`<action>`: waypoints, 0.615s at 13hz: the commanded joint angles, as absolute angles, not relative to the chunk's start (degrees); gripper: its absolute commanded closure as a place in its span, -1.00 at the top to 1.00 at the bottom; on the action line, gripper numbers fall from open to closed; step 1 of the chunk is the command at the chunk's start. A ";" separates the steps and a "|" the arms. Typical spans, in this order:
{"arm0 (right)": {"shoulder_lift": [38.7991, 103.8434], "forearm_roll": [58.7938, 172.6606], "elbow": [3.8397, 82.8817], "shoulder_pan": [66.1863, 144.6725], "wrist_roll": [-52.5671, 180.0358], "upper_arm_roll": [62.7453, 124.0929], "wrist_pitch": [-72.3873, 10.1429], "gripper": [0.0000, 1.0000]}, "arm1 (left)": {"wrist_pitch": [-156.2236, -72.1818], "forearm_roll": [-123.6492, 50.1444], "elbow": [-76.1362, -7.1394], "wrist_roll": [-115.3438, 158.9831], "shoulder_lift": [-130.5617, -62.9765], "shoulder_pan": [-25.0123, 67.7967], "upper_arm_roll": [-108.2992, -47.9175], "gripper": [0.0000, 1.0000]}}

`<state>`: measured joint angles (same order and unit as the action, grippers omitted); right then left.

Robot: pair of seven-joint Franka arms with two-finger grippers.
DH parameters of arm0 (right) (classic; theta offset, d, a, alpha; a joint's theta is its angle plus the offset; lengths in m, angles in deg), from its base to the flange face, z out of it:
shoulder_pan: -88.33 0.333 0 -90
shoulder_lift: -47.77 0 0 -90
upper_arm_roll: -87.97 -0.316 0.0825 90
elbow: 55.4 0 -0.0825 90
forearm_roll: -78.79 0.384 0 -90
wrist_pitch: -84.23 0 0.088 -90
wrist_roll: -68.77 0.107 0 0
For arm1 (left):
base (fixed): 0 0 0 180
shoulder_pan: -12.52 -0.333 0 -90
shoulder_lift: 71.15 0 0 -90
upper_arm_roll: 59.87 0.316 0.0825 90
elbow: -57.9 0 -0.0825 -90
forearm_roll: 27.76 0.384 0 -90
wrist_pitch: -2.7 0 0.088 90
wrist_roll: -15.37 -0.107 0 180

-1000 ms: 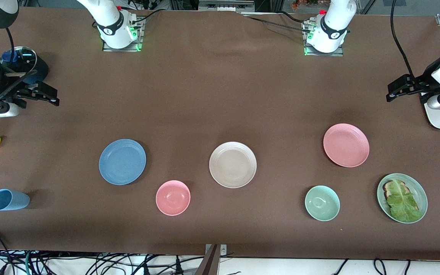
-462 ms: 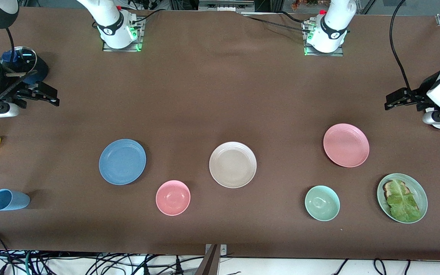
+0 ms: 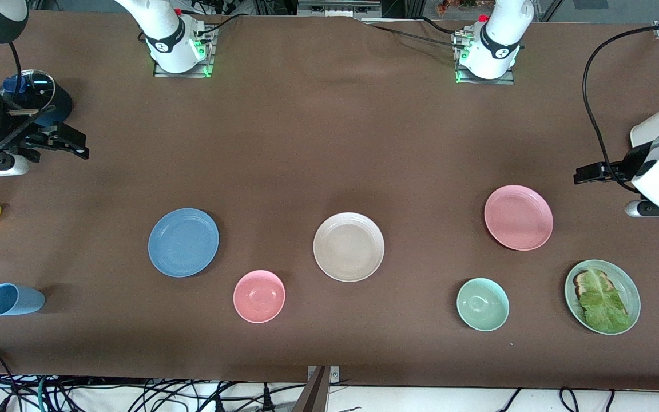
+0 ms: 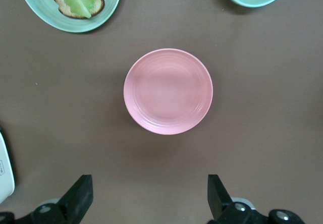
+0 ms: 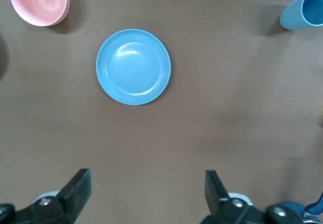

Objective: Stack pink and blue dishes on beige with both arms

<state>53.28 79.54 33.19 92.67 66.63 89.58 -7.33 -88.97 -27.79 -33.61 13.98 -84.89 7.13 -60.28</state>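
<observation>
Since a second ago the left gripper [image 3: 584, 173] has dropped toward the pink plate [image 3: 518, 217], which lies apart from the beige plate [image 3: 349, 246] mid-table; the right gripper [image 3: 69, 145] waits. Left wrist view: wide fingers [image 4: 81, 196] frame that stiff, probably slippery plate, best pinched at its rim. Right wrist view: fingers [image 5: 75, 186] spread wide, blue plate [image 5: 133, 66] flat beside the pink bowl [image 5: 39, 2].

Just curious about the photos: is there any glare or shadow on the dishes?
Right wrist view: soft sheen on the blue plate, shadow beside the light blue cup. Left wrist view: pink plate evenly lit, faint shadow. Front view: beige plate glare-free.

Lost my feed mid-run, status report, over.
Left gripper open above pink plate; right gripper open above blue plate. Beige plate bare. Nothing stacked, nothing blocking.
</observation>
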 commanded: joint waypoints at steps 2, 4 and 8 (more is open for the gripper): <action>52.60 80.20 33.81 92.55 67.18 89.64 -7.08 1.00 | -89.41 -26.88 -29.74 14.23 -93.54 5.93 -60.40 1.00; 52.60 80.20 33.81 92.55 67.18 89.64 -7.08 1.00 | -89.59 -26.88 -28.67 14.23 -97.06 5.40 -60.40 1.00; 52.60 80.20 33.90 92.55 67.18 89.64 -6.91 1.00 | -101.42 -26.71 -33.66 13.09 -100.41 2.76 -60.49 1.00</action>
